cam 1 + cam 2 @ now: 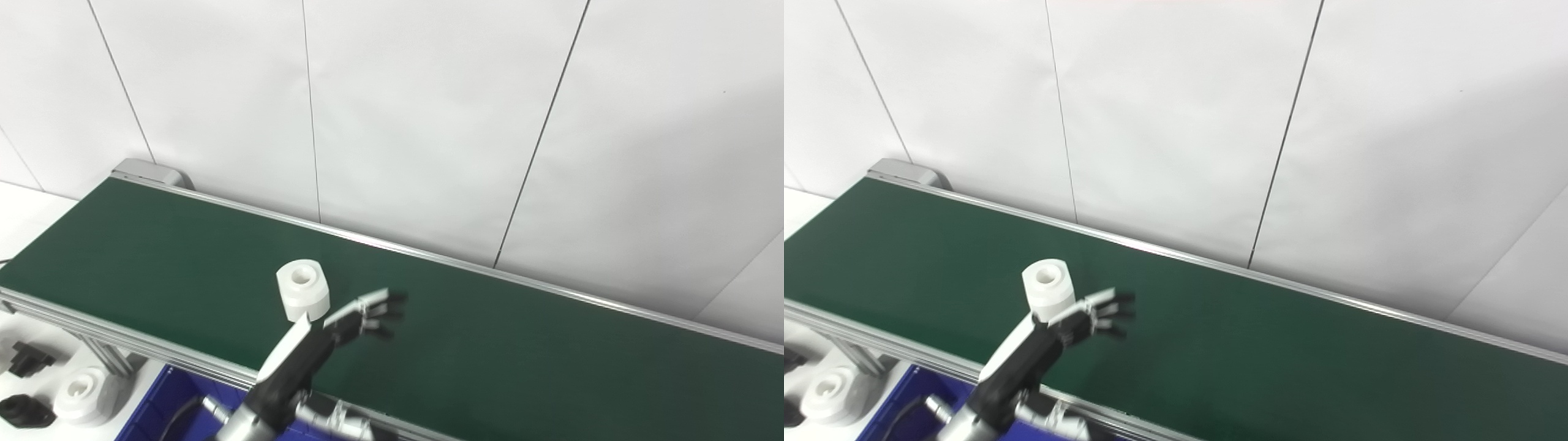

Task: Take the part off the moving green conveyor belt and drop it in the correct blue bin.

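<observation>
Standing on the belt: a white cylindrical part [302, 289] is seen upright on the green conveyor belt [520, 349], its round bore facing up, left of the belt's middle and nearer the front rail than the back one.
Hand: the left hand [358, 318] is held over the belt just right of the part, its dark fingers [386, 313] spread apart and stretched toward the right; nothing is gripped.
Contact: in the right eye view the base of the hand overlaps the part's lower edge; whether they touch cannot be told.
Arm: a black-and-white forearm [291, 361] is raised from the bottom edge, left of centre, and is slanted up and to the right across the front rail.
Right hand: not seen in either view.
Belt frame: silver rails [429, 257] are run along both long sides, and a grey end cap [150, 171] is set at the far left corner.
Bin: the corner of a blue bin [165, 404] is seen below the front rail, partly covered by the arm.
Left of the bin: another white ringed part [82, 392] and two black parts [27, 358] are laid on a white surface.
Backdrop: a white panelled wall [429, 110] is crossed by thin dark seams.
</observation>
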Available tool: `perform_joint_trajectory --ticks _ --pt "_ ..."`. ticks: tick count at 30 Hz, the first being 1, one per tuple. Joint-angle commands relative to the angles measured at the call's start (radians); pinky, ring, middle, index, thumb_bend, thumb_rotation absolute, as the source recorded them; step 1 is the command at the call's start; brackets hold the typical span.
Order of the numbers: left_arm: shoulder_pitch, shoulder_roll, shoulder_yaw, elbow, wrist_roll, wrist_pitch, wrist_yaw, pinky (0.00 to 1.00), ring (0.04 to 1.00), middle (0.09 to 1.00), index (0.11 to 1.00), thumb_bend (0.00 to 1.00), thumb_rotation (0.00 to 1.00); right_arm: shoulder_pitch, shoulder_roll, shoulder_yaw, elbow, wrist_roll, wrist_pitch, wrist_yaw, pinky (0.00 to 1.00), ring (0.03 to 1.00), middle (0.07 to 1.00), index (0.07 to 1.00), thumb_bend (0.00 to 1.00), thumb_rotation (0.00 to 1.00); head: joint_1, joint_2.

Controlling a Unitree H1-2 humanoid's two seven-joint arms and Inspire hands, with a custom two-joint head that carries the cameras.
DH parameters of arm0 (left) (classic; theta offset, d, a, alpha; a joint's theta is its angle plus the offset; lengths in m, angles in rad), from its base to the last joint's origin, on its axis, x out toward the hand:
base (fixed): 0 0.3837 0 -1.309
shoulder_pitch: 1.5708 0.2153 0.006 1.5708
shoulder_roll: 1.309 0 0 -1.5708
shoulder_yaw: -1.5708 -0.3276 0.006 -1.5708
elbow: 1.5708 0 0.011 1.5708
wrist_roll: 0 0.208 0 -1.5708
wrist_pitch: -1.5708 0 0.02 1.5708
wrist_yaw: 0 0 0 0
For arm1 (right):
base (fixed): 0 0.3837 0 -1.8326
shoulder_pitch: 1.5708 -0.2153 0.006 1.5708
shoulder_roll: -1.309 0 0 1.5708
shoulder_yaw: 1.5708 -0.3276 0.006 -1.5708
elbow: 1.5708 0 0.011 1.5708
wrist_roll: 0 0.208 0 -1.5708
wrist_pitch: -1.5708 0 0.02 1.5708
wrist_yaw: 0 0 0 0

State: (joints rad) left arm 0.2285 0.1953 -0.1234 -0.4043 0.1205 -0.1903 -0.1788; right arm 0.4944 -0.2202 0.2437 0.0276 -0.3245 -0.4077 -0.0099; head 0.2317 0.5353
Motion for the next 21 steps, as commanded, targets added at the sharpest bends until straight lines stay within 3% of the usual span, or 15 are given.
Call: perform_joint_trajectory --ticks 1,2,4,6,9,12,16,21 --pt "-0.033 -0.007 0.021 -0.042 0.062 0.039 0.022 0.85 0.925 0.97 0.95 0.9 0.28 0.008 0.0 -0.008 -0.032 0.01 -0.042 -0.004 0.81 0.915 0.968 0.984 0.85 0.15 -0.003 0.013" --pt "-0.048 -0.009 0.026 -0.041 0.09 0.058 0.025 0.89 0.951 0.985 0.963 0.89 0.29 0.009 0.0 -0.008 -0.037 0.014 -0.04 -0.002 0.73 0.869 0.971 0.989 0.85 0.14 -0.005 0.023" --pt "-0.083 -0.012 0.034 -0.029 0.155 0.076 0.035 0.94 0.983 0.996 0.983 0.86 0.28 0.008 -0.002 -0.005 -0.037 0.035 -0.05 0.005 0.71 0.861 0.976 0.992 0.85 0.12 -0.009 0.035" --pt "-0.119 -0.009 0.041 -0.017 0.208 0.1 0.038 0.96 0.994 1.0 0.99 0.83 0.25 0.006 -0.004 -0.003 -0.04 0.038 -0.054 0.006 0.76 0.891 0.976 0.993 0.85 0.11 -0.013 0.059" --pt "-0.177 0.005 0.049 -0.012 0.313 0.209 0.016 0.97 1.0 1.0 0.989 0.83 0.25 0.002 -0.003 -0.004 -0.046 0.026 -0.055 0.0 0.84 0.925 0.969 0.991 0.85 0.14 -0.014 0.067" --pt "-0.229 0.024 0.049 0.013 0.387 0.294 -0.002 0.91 0.993 1.0 0.984 0.84 0.22 -0.003 -0.005 0.001 -0.048 0.038 -0.058 0.002 0.87 0.928 0.965 0.992 0.85 0.14 -0.017 0.086" --pt "-0.28 0.048 0.04 0.101 0.452 0.321 0.01 0.85 0.965 1.0 0.96 0.86 0.17 -0.003 -0.004 0.001 -0.053 0.042 -0.056 0.003 0.85 0.911 0.969 0.995 0.86 0.16 -0.02 0.109" --pt "-0.318 0.071 0.018 0.177 0.529 0.347 0.023 0.97 0.991 1.0 0.952 0.9 0.15 -0.002 -0.002 0.004 -0.062 0.03 -0.059 -0.007 0.86 0.922 0.961 0.991 0.86 0.19 -0.024 0.127"
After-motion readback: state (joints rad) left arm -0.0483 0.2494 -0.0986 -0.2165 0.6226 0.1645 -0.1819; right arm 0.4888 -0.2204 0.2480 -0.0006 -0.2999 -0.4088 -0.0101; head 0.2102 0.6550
